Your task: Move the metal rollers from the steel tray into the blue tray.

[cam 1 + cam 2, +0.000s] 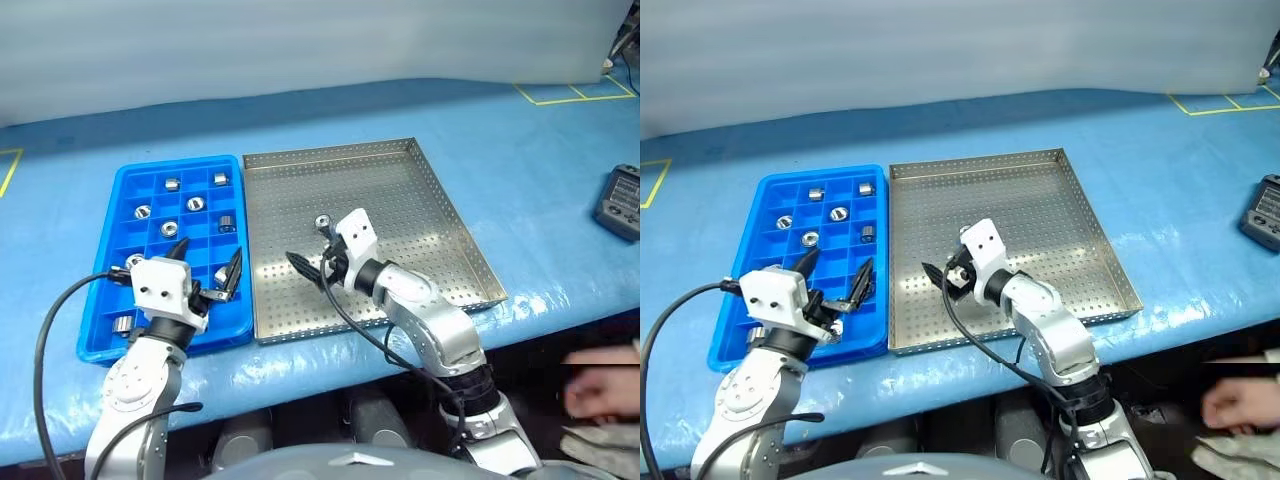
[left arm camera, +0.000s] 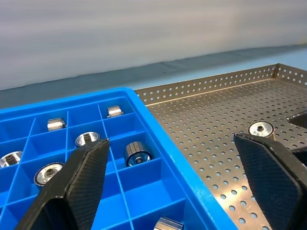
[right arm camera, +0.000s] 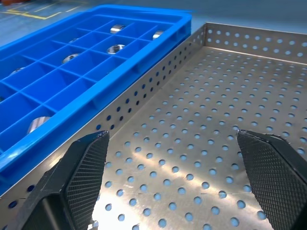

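right gripper (image 1: 312,254) released over steel tray (image 1: 420,190) | left gripper (image 1: 208,268) released | blue table (image 1: 520,150)

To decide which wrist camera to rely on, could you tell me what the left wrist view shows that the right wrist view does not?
Left wrist view, not the right: one metal roller standing on the steel tray. Right wrist view, not the left: yellow tape lines beyond the blue tray. Shared: the steel tray beside the blue tray, rollers in its cells, and open jaws.
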Tool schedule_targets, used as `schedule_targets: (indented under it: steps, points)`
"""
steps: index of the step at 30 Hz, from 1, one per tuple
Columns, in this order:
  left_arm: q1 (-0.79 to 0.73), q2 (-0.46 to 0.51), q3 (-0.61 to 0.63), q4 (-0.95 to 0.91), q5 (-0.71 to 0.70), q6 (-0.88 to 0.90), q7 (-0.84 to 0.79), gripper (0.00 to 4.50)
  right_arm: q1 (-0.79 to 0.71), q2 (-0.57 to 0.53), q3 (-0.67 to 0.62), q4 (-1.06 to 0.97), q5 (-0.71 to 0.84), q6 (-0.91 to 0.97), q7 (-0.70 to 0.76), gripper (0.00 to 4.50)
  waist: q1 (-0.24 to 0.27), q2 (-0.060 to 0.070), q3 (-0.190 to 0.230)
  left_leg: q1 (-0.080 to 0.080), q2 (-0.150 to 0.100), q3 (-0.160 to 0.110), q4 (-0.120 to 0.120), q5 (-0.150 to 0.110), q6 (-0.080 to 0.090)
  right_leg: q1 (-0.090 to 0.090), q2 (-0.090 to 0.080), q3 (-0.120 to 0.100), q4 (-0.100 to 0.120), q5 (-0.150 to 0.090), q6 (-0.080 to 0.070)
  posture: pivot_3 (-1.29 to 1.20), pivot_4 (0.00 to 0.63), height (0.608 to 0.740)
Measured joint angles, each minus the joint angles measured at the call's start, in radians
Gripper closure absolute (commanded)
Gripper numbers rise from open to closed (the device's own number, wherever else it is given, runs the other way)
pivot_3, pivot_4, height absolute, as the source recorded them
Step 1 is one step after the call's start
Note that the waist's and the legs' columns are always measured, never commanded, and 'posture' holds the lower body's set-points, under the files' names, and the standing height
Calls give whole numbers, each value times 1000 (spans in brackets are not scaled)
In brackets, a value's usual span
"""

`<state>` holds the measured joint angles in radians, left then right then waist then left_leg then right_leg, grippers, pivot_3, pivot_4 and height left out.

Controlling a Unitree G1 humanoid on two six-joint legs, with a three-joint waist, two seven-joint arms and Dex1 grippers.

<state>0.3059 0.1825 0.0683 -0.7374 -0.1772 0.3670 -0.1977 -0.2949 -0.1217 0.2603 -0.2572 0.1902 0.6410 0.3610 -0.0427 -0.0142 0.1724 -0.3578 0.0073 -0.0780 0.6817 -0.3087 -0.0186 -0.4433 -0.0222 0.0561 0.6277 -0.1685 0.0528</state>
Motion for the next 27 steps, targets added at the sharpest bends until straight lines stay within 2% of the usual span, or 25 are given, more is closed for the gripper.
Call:
schedule_targets:
  steps: [12, 19, 22, 27]
  points:
    - [-26, -2, -30, 36, 0, -6, -7, 0, -121, 144, -80, 332, -110, -137, -216, 29, -10, 0, 0, 0, 0, 1, 0, 0, 0, 0, 0, 2, -1, 4, -2, 17, 150, 740]
    - [-6, -19, -56, 36, 2, -13, 1, 0, -154, 181, -118, 494, -130, -179, -274, 29, -11, 0, 0, 0, -1, 1, 0, 0, 0, 0, 0, 2, -1, 4, -2, 28, 150, 740]
    - [0, -22, -59, 36, 4, -23, 1, 0, -162, 186, -122, 534, -137, -198, -279, 610, -11, 0, 0, 0, 0, 1, 0, 0, 0, 0, 0, 2, -1, 4, -2, 37, 150, 740]
    - [20, -24, -59, 36, 4, -32, 5, 0, -170, 191, -135, 551, -136, -206, -276, 2289, -11, 0, 0, 0, 0, 1, 0, 0, 0, 0, 0, 2, -1, 3, -1, 57, 150, 740]
